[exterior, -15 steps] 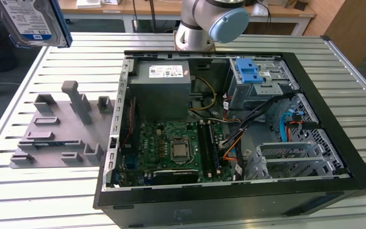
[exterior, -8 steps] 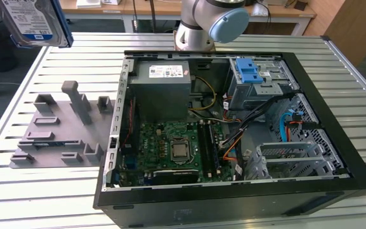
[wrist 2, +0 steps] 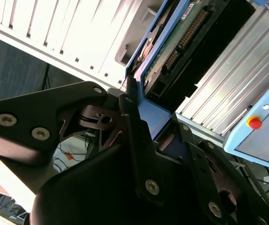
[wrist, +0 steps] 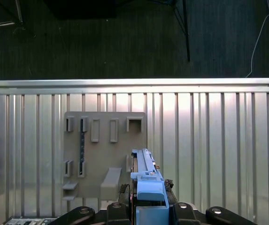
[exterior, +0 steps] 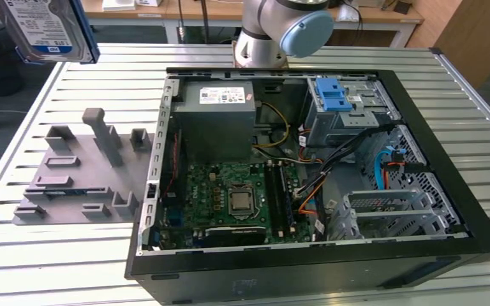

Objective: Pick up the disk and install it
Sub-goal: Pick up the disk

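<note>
Jaws: closed on the blue plastic carrier bracket at one short end of the disk. In the second wrist view a black finger [wrist 2: 130,117] presses against the side of the bracket.
Disk: flat rectangular silver hard drive with a blue-and-white label and a blue frame [exterior: 45,29], held in the air and touching nothing but the jaws.
Long axis: runs straight out from the jaws. It is near upright and slightly tilted in the exterior view, with the label face toward that camera. The first wrist view shows the disk edge-on [wrist: 146,171], and the second wrist view shows its green circuit-board face [wrist 2: 181,37].
Position: far corner at the exterior view's left, above the slatted metal surface [exterior: 58,261], well apart from the open black computer case [exterior: 313,274].
Fixture: grey moulded plate with upright slots [exterior: 83,169], resting on the surface just beside the case.
Arm: grey base with a blue cap [exterior: 262,25], standing beyond the case.
</note>
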`<state>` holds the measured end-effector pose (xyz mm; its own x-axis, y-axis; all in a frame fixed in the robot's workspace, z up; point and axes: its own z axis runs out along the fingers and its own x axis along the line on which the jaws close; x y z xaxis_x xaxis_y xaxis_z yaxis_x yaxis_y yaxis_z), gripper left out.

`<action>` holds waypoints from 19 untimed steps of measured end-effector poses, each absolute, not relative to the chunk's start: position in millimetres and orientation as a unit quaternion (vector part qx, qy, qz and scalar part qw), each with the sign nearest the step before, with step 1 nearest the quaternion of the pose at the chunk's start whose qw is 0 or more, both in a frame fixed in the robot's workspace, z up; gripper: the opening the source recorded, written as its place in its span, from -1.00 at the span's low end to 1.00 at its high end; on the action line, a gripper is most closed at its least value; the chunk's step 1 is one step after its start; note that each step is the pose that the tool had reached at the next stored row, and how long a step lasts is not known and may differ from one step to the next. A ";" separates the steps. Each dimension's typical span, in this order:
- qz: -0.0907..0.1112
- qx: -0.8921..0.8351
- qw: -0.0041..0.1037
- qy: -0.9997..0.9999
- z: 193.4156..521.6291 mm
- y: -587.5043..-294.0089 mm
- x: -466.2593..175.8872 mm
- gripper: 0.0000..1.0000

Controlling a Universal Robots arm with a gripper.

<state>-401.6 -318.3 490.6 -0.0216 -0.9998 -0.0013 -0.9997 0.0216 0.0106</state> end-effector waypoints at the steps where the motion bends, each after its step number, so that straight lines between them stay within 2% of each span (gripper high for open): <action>1: -0.004 0.699 0.003 -0.715 490.6 -318.3 -401.2 -0.27; 19: -0.004 0.699 0.003 -0.715 490.6 -323.8 -388.5 -0.27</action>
<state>-388.5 -323.8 490.6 -0.0217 -0.9998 -0.0013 -0.9997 0.0216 0.0106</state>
